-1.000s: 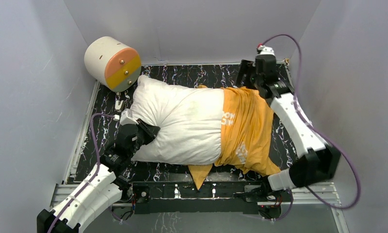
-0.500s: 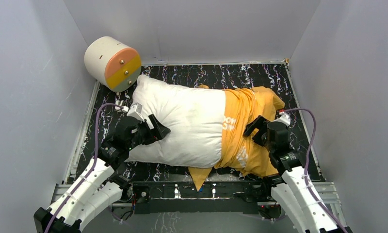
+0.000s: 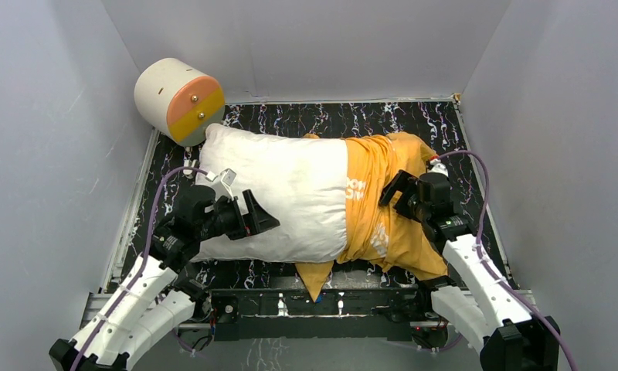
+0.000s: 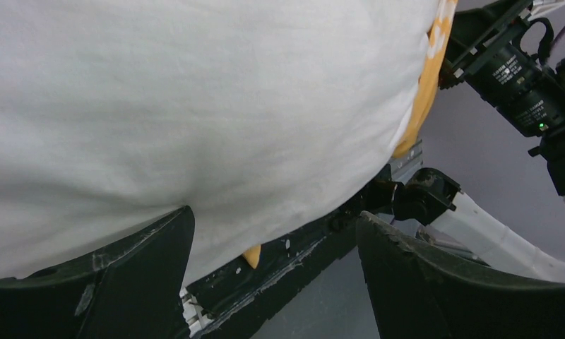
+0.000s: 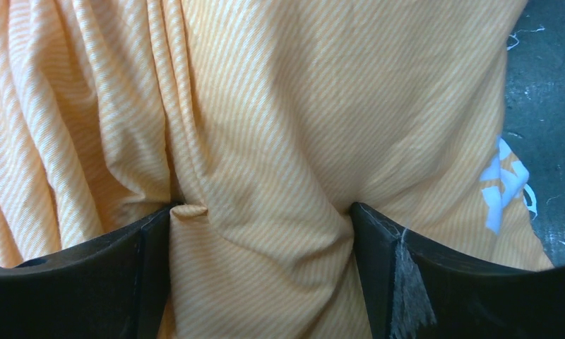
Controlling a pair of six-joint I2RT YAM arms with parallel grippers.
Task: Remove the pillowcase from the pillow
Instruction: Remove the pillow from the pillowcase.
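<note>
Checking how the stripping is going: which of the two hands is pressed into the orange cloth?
The right hand, open and dug into the bunched orange pillowcase; the left hand is open against the bare white pillow.

White lettering (image 3: 355, 190) on orange pillowcase (image 3: 371, 162), creased, partly hidden, no word readable

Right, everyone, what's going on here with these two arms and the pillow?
The robot is working an orange-yellow pillowcase off a white pillow. The case is bunched over the pillow's right end, and the rest of the pillow is bare. The right gripper, jaws open, presses into the bunched fabric. The left gripper, also open, sits against the pillow's near left side, holding nothing.
</note>
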